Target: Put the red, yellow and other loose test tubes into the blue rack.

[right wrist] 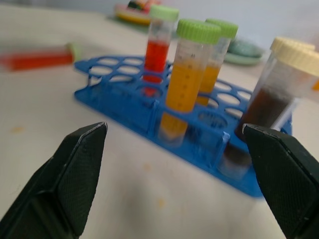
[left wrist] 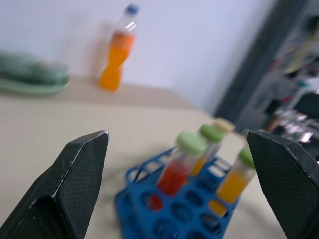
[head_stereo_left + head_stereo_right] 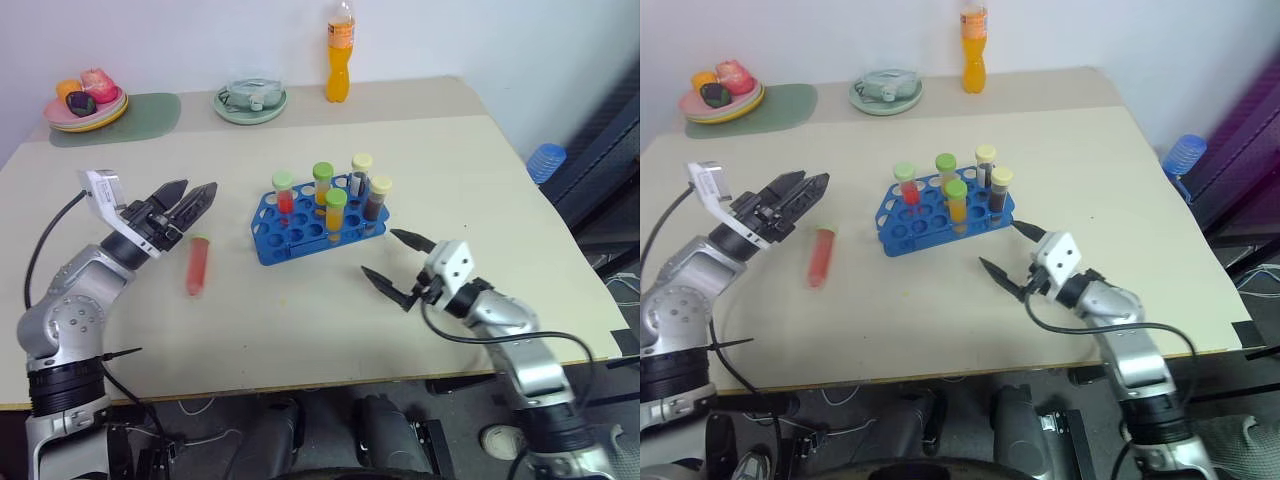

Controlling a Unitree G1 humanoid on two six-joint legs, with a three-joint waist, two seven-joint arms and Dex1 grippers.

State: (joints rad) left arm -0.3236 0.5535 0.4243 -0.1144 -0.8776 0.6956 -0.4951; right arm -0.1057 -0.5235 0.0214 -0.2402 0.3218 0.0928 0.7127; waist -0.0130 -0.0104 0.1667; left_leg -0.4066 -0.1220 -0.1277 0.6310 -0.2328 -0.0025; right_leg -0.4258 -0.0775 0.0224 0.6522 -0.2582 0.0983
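The blue rack [image 3: 300, 238] stands mid-table and holds several capped tubes: one red [image 3: 284, 197], two orange-yellow [image 3: 335, 213], and two with cream caps [image 3: 378, 198]. To the left of the rack, a loose red test tube [image 3: 197, 265] lies flat on the table. My left gripper [image 3: 193, 192] hovers open just above and left of that tube, pointing toward the rack, with nothing between its fingers. Right of the rack's front corner, my right gripper [image 3: 381, 253] is open and empty. The right wrist view shows the rack [image 1: 124, 104] close up and the lying red tube [image 1: 37, 59] beyond it.
At the table's far edge stand an orange drink bottle [image 3: 340, 55], a green plate with a glass bowl [image 3: 250, 100], and a plate of fruit [image 3: 85, 105] on a green mat. A blue bottle [image 3: 546, 160] sits off the table's right side.
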